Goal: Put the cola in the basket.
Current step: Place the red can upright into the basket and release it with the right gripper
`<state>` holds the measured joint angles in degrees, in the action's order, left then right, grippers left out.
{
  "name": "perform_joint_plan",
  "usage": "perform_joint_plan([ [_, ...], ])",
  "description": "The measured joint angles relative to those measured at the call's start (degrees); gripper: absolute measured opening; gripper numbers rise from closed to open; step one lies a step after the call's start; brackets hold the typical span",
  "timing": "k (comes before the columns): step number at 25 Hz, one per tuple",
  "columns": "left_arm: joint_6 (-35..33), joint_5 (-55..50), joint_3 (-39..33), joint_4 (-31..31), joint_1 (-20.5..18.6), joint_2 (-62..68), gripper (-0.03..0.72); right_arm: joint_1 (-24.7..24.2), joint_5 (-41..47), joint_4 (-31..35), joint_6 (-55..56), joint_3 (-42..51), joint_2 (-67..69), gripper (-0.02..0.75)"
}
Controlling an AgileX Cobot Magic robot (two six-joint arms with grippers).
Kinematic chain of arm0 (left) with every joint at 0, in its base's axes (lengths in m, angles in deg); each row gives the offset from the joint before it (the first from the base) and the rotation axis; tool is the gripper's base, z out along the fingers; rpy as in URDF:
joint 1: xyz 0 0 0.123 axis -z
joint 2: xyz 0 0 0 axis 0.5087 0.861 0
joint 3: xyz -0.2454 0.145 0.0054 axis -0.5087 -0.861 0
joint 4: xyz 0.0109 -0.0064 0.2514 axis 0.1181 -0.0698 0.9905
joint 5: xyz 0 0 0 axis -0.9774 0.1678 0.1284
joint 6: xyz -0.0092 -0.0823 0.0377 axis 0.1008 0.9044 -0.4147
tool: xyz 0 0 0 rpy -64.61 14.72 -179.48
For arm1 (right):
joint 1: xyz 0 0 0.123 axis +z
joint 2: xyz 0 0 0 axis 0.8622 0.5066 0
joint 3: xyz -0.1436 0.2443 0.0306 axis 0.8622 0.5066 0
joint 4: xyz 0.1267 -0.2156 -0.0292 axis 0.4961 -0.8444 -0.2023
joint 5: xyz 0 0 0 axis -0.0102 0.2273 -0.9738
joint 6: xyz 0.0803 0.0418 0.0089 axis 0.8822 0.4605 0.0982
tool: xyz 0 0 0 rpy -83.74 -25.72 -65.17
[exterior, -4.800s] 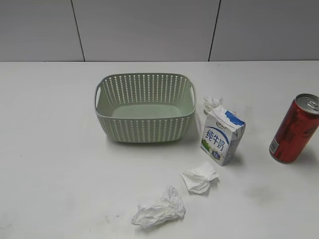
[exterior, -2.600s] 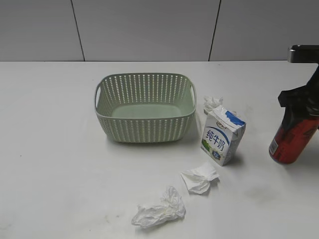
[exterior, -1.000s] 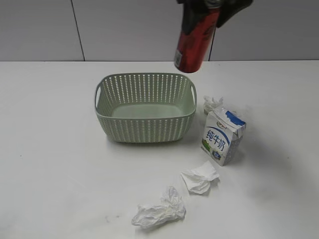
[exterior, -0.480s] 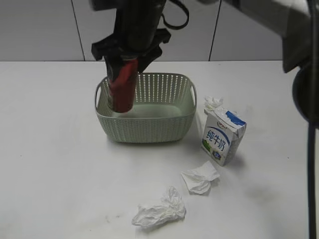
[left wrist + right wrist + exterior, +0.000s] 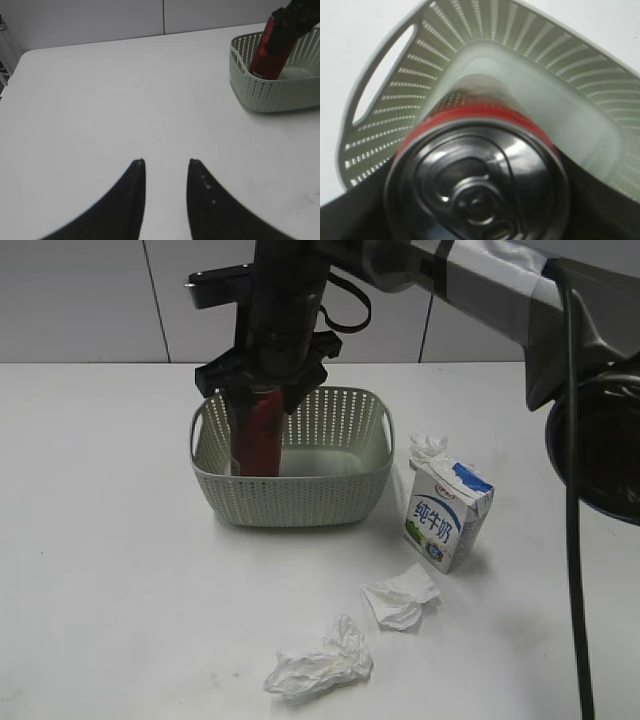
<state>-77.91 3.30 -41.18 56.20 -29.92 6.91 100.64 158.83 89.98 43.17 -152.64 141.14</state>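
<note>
Inside the basket (image 5: 290, 495), the right gripper (image 5: 262, 400) clamps the cola (image 5: 258, 440) by its top, lower end down at the left side; the left gripper (image 5: 165, 165) hangs unclenched above the table (image 5: 90, 100).

On the counter (image 5: 120, 590) I count one basket (image 5: 290, 490), one red cola (image 5: 259, 435) can, one milk carton (image 5: 446, 515) and three crumpled tissues (image 5: 320, 662), (image 5: 401, 597), (image 5: 427, 448).

A lab-like test bench: bare white table (image 5: 110, 570), plain grey panelled wall (image 5: 90, 300)
</note>
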Motion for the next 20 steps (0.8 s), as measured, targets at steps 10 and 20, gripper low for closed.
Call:
perform_joint_plan([
  [10,0.0,0.0,0.0,0.0,0.0,0.0,0.229,0.0,-0.1,1.2,-1.5,0.0,0.0,0.554],
  [20,0.0,0.0,0.0,0.0,0.0,0.0,0.229,0.0,-0.3,1.5,-1.8,-0.2,-0.1,0.603],
])
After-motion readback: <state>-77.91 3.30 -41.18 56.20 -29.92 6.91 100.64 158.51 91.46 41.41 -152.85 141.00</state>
